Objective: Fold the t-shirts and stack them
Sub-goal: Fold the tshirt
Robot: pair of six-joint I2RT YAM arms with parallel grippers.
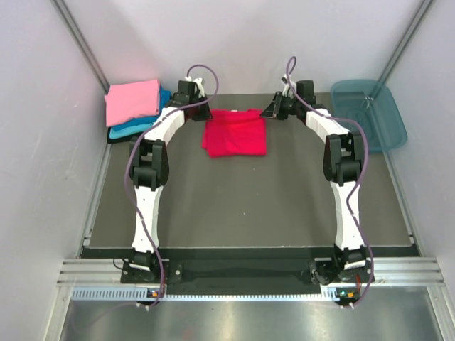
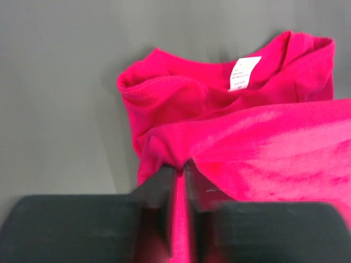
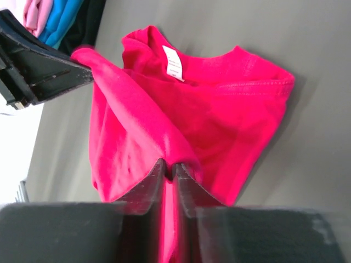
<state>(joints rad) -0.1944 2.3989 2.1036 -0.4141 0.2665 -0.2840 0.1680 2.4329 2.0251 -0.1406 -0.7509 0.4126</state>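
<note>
The crimson-red t-shirt (image 1: 234,132) lay partly folded on the dark bench (image 1: 249,206), toward its far edge and roughly midway between the two arms. In the wrist views its neck opening faced away from the cameras, with a small white label (image 2: 244,73) showing inside the collar. One edge of the fabric was lifted off the bench into a raised fold that ran between the two grippers.

The left gripper (image 2: 180,174) was closed on the near corner of that fold, its dark fingers pinched almost together with a thin strip of red cloth between them. The right gripper (image 3: 169,167) was likewise clamped narrow on the shirt's edge, red fabric caught between its fingers and draping over them. From the right wrist, the left gripper showed as a dark wedge (image 3: 41,74) holding the other end of the lifted fold.

At the bench's far left corner sat a stack of folded shirts: the light pink t-shirt (image 1: 132,101) on top, the turquoise blue t-shirt (image 1: 134,128) under it, and a sliver of the black t-shirt (image 1: 114,135) at the bottom. At the far right corner, well apart from the red shirt, stood a translucent teal tub (image 1: 370,114).
</note>
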